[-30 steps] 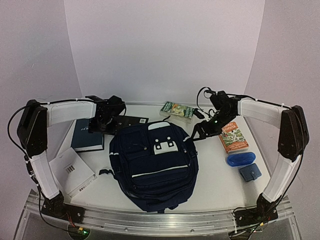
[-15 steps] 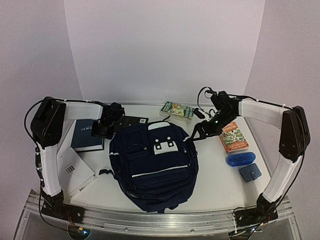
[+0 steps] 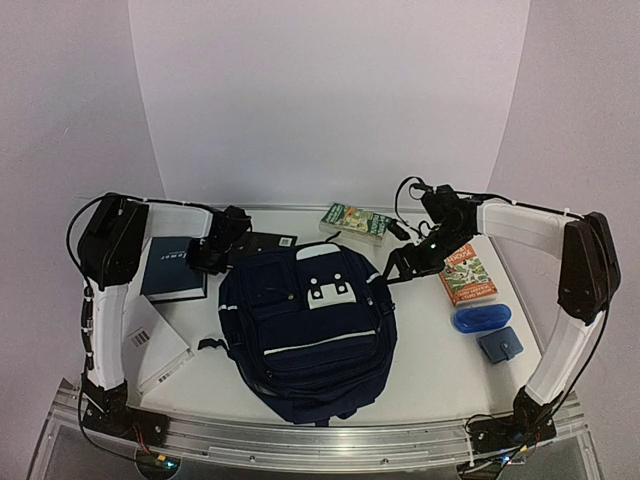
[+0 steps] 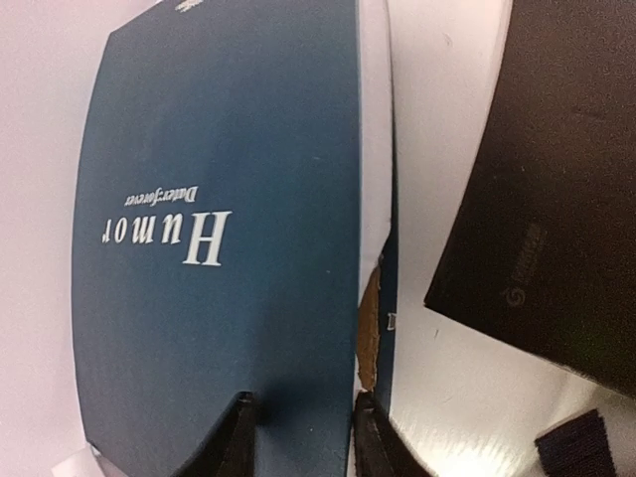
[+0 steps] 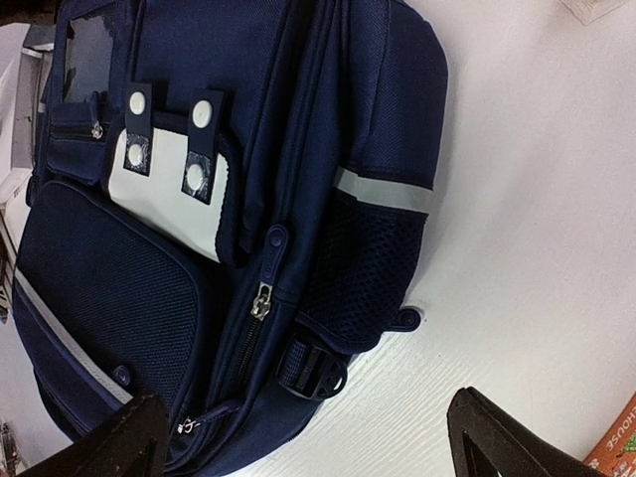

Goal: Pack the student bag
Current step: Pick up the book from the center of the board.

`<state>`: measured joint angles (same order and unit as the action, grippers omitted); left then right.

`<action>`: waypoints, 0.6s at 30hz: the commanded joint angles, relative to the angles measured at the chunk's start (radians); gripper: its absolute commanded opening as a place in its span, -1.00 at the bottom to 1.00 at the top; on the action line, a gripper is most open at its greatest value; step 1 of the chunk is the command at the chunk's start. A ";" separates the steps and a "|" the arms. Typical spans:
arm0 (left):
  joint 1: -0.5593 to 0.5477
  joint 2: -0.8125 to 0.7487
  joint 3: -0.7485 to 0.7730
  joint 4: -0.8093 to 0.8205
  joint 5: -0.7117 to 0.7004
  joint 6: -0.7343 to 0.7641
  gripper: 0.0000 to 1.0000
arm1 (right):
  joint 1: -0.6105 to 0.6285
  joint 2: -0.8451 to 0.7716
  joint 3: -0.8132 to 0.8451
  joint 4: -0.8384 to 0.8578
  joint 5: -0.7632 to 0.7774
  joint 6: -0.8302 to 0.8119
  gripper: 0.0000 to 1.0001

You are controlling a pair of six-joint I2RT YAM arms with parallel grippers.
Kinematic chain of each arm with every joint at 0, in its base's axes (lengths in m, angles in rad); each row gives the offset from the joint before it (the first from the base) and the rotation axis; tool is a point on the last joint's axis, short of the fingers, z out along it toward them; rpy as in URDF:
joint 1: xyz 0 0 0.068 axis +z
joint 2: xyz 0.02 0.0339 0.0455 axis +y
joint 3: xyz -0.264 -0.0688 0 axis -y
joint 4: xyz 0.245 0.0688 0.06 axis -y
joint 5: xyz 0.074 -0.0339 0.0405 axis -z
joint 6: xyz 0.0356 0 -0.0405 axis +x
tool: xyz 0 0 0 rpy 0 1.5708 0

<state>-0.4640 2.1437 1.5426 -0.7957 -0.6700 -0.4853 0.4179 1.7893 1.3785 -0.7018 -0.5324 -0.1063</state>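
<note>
Student bag [image 3: 305,330] lies flat at the centre of the table [image 3: 430,360], front pocket up, with no contents visible. Right gripper [image 5: 303,412] hangs over the bag's right side, fingers spread wide. Left gripper [image 4: 303,407], fingers narrowly parted and holding nothing, points down at the edge of the blue book [image 4: 219,248].

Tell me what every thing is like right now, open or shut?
student bag: lying flat, looks zipped shut.
Humor book: closed, lying flat.
black notebook: closed, lying flat.
blue case: shut.
left hand: open, over the Humor book.
right hand: open, over the student bag.
</note>
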 commanded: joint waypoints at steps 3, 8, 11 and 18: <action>0.002 -0.008 0.056 -0.054 -0.044 0.013 -0.81 | 0.003 -0.042 0.003 0.018 -0.022 0.013 0.95; 0.000 -0.035 0.066 -0.082 -0.061 0.019 -1.00 | 0.003 -0.044 0.012 0.018 -0.026 0.016 0.95; -0.014 -0.074 0.069 -0.100 -0.089 0.021 -1.00 | 0.004 -0.044 0.014 0.019 -0.033 0.019 0.95; -0.086 -0.177 0.148 -0.159 -0.158 0.057 -1.00 | 0.002 -0.041 0.026 0.018 -0.054 0.027 0.95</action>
<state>-0.4973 2.0897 1.5861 -0.9190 -0.7698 -0.4457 0.4179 1.7893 1.3785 -0.6965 -0.5604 -0.0916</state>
